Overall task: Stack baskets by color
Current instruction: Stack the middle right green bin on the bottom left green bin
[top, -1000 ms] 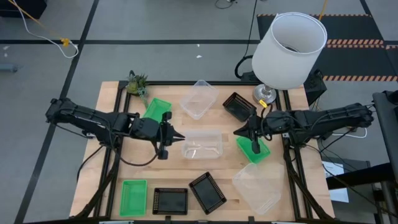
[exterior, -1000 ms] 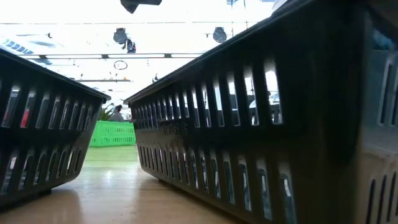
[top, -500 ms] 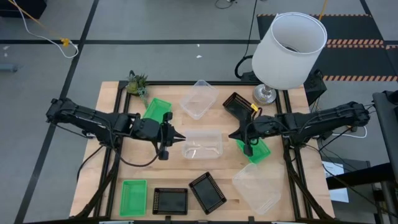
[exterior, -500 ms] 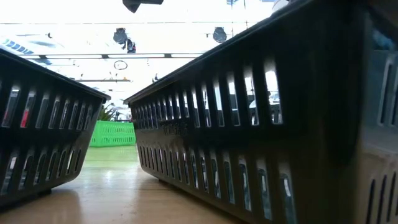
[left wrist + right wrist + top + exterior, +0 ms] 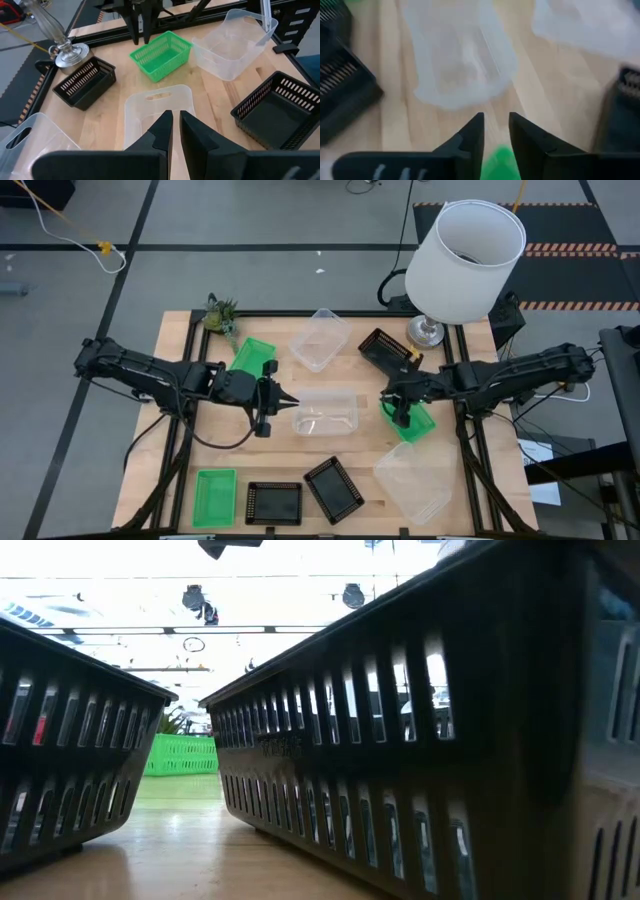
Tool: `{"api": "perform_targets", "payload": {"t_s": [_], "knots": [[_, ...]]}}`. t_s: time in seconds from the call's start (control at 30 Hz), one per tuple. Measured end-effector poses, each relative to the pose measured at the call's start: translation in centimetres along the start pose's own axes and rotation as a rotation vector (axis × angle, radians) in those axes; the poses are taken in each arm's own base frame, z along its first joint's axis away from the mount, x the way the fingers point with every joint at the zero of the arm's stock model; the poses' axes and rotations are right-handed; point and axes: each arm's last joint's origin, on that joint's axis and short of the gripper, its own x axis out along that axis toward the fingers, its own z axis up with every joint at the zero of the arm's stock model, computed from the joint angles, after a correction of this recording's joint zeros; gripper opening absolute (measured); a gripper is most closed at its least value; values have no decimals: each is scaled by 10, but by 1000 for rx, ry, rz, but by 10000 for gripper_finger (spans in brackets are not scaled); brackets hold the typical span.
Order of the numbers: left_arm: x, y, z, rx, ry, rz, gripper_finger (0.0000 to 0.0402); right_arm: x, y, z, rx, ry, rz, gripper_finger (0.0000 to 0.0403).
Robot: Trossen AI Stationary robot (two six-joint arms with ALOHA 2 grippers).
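My right end effector is over the green basket at the bench's right-centre, fingers slightly apart still well above the rim; nothing gripped. Left end effector is nearly closed, empty, beside the clear basket.

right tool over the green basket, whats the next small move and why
Probably lower the right tool so its fingers straddle the near rim of the bright green plastic basket, then close: the fingers stand parted above that rim and the basket still sits unstacked on the wooden table.
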Motion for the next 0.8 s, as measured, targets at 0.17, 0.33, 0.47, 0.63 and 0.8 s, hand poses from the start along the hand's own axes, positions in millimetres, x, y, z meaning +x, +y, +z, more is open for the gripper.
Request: {"api": "perform_targets", "payload": {"t_s": [0.17, 0.33, 0.47, 0.63, 0.8], "knots": [[0, 0, 0, -1, -2, 0, 37, -1, 6, -10, 21, 76, 3, 120], [0, 0, 0, -1, -2, 1, 37, -5, 28, -22, -27, 99, 75, 132], [0, 0, 1, -4, -9, 1, 37, -9, 43, -37, -68, 91, 71, 132], [2, 0, 6, -16, -63, 6, 37, -6, 48, -54, -73, 99, 62, 132], [6, 0, 10, -4, -103, 10, 37, 2, 42, -61, -57, 115, 38, 132]]}}
